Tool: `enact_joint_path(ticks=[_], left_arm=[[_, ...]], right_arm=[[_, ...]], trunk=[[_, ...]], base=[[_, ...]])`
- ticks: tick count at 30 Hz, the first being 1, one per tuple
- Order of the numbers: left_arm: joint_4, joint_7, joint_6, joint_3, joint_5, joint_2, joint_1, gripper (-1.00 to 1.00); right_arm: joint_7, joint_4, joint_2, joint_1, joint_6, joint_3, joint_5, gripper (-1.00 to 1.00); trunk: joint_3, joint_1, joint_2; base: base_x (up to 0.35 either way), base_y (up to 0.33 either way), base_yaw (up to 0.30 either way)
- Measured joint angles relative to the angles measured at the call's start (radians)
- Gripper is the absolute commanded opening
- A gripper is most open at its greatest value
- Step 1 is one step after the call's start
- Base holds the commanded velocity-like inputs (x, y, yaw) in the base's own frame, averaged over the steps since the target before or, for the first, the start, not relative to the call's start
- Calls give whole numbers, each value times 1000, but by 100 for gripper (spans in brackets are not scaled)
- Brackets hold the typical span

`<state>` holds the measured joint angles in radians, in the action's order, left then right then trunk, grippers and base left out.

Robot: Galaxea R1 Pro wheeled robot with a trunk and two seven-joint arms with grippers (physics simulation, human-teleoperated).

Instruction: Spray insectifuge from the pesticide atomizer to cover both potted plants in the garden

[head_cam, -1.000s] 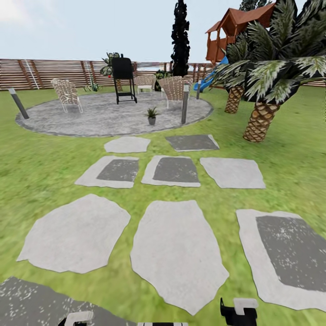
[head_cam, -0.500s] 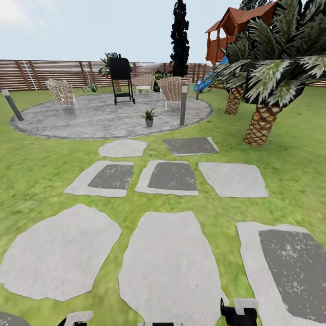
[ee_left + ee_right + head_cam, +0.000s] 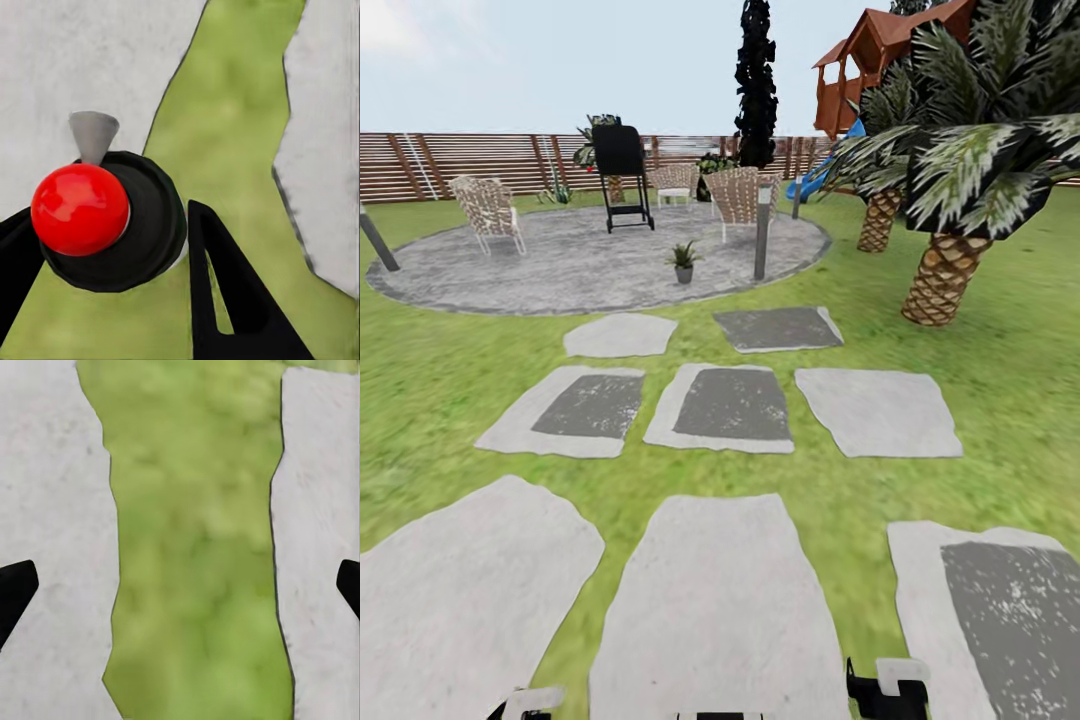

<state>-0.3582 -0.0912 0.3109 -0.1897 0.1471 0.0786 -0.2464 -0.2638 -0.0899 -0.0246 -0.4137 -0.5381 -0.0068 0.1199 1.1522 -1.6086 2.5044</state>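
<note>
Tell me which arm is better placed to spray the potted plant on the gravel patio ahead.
Left, likely: the left tool grips the pesticide atomizer, while the right tool is open and empty. The potted plant is far ahead for both.

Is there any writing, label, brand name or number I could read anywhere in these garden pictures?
None: no readable text anywhere.
The bottle in the left gripper, seen from above, shows a red ball top and no label.
The grill, the chairs and the playhouse bear no lettering.

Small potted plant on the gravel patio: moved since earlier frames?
No. The potted plant keeps its place beside the grey post lamp; only the camera advanced.
</note>
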Motion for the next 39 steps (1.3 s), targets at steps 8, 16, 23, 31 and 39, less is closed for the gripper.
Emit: enact_joint_path(ticks=[8, 16, 23, 31, 39], left_arm=[[0, 0, 0, 0, 0, -1, 0, -100], [0, 0, 0, 0, 0, 0, 0, -100], [0, 0, 0, 0, 0, -1, 0, -100], [0, 0, 23, 0, 0, -1, 0, -100], [0, 0, 38, 0, 0, -1, 0, -100]], right_arm=[[1, 0, 2, 0, 0, 0, 0, 100], [1, 0, 2, 0, 0, 0, 0, 100], [0, 0, 2, 0, 0, 0, 0, 100], [-1, 0, 3, 0, 0, 0, 0, 100], [-1, 0, 3, 0, 0, 0, 0, 100]], trunk=[[0, 0, 0], [0, 0, 0], [0, 0, 0], [0, 0, 0], [0, 0, 0]], base=[[340, -119, 0], [340, -119, 0], [340, -119, 0], [340, -119, 133], [340, -118, 247]])
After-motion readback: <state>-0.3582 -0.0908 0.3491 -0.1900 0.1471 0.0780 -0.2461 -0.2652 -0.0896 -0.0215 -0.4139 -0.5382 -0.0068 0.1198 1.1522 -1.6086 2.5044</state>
